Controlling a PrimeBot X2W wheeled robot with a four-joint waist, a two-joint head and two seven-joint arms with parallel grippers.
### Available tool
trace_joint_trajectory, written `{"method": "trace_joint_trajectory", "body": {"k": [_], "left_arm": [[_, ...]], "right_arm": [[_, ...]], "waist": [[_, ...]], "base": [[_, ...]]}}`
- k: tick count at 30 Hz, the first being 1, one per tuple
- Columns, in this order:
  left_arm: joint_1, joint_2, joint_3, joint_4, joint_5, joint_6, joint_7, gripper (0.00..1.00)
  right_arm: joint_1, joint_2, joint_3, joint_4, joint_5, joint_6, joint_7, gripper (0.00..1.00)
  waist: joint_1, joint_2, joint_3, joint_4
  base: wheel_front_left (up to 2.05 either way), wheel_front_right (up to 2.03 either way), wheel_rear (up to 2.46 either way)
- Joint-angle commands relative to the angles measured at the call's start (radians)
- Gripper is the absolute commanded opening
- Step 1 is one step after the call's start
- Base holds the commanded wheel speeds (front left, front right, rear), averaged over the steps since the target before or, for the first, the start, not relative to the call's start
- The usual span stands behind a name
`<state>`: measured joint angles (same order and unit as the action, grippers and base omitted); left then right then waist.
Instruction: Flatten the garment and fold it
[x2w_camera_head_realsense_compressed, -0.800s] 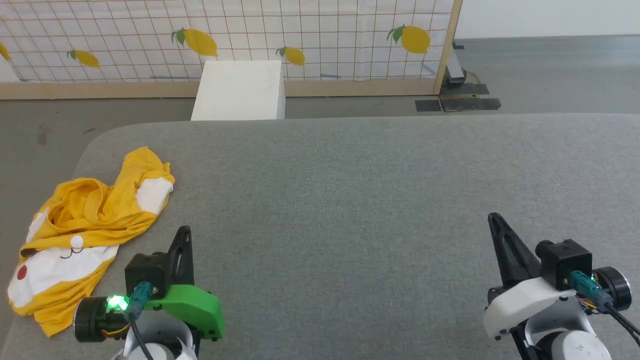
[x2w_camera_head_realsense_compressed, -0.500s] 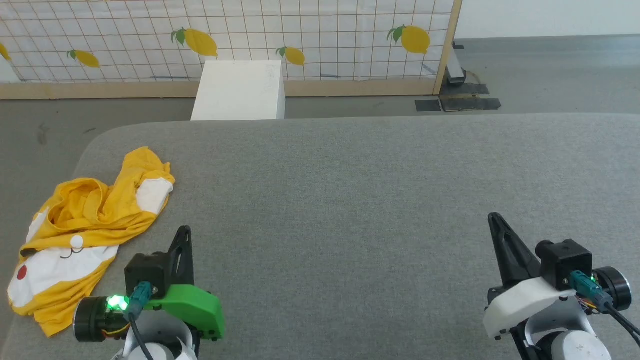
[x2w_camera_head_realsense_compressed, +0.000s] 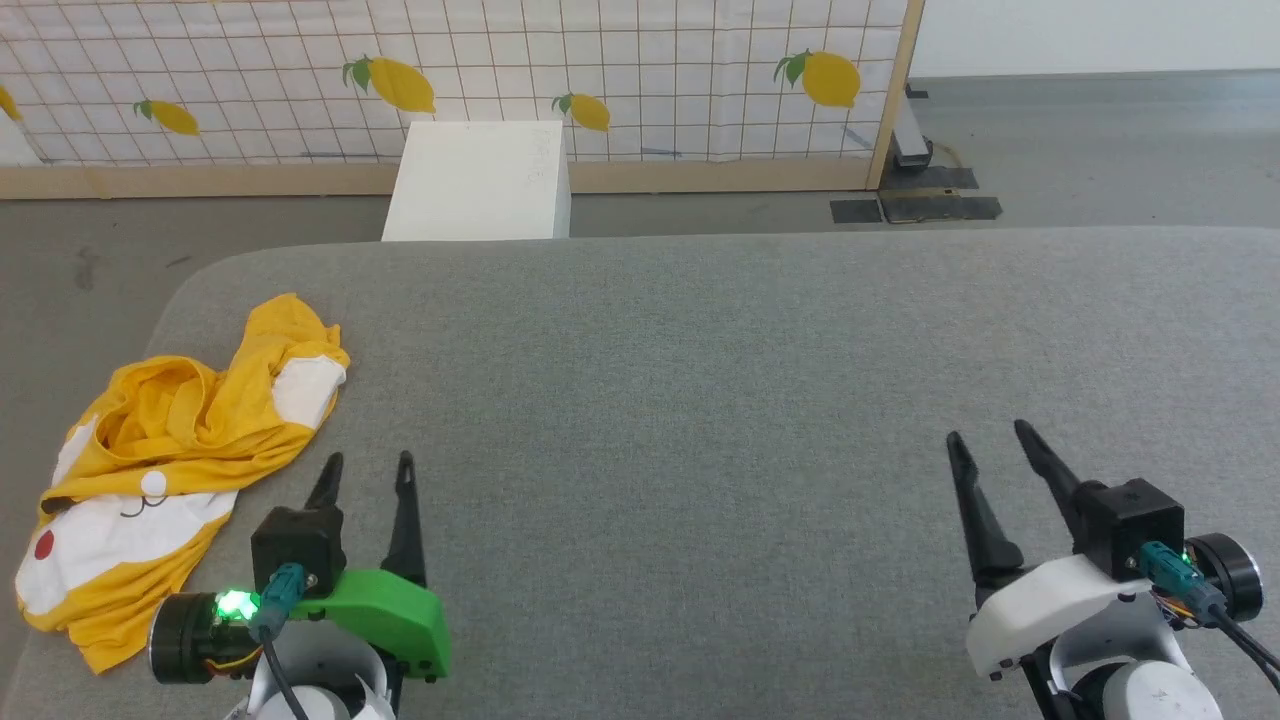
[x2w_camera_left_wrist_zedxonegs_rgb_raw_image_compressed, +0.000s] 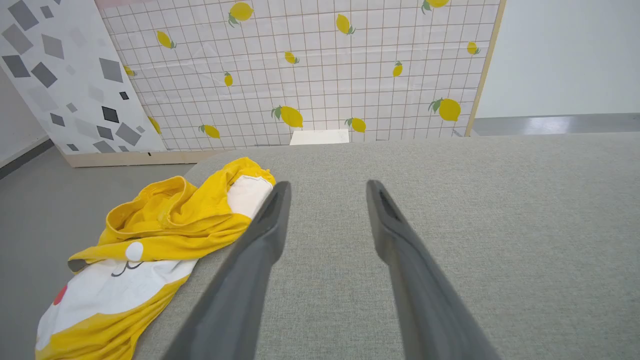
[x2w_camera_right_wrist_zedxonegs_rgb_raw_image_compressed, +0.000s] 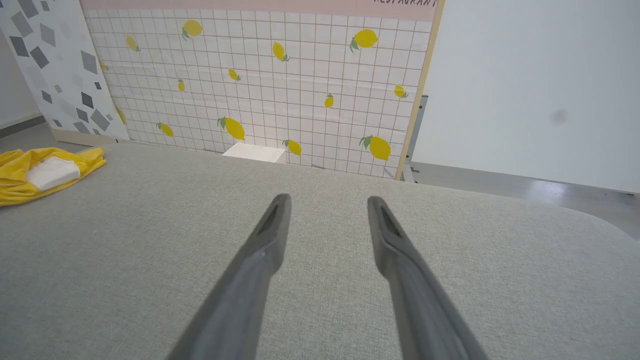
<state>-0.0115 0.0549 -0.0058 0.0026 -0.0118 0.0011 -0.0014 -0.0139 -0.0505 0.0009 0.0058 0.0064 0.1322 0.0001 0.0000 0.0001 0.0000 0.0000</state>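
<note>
The shirt (x2w_camera_head_realsense_compressed: 190, 420) lies crumpled at the desk's (x2w_camera_head_realsense_compressed: 650, 380) left edge, not yet flattened. Near it the left claw (x2w_camera_head_realsense_compressed: 370, 458), well apart the right claw (x2w_camera_head_realsense_compressed: 986, 432): both spread wide and empty, likely readied to grab cloth

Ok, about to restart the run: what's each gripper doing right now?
Left gripper: open, holding nothing.
Right gripper: open, holding nothing.

Bright, even light; sharp frames
</note>
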Motion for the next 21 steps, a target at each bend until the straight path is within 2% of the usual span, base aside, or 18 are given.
{"method": "trace_joint_trajectory", "body": {"k": [1, 10, 21], "left_arm": [[0.000, 0.000, -0.001, 0.001, -0.001, 0.001, -0.001, 1.00], [-0.010, 0.000, -0.020, 0.022, -0.014, 0.012, -0.017, 1.00], [-0.023, 0.005, -0.037, 0.048, -0.032, 0.028, -0.040, 1.00]], "right_arm": [[0.000, 0.000, 0.000, 0.000, 0.001, 0.000, -0.001, 1.00], [0.000, 0.000, -0.005, 0.008, 0.006, 0.000, -0.010, 1.00], [0.002, 0.000, -0.008, 0.015, 0.014, 0.000, -0.024, 1.00]], "waist": [[0.0000, -0.0001, 0.000, 0.000], [0.0000, -0.0001, -0.002, 0.011], [0.0000, -0.0001, -0.005, 0.068]], "base": [[0.00, 0.00, 0.00], [0.00, 0.00, 0.00], [0.00, 0.00, 0.00]]}}
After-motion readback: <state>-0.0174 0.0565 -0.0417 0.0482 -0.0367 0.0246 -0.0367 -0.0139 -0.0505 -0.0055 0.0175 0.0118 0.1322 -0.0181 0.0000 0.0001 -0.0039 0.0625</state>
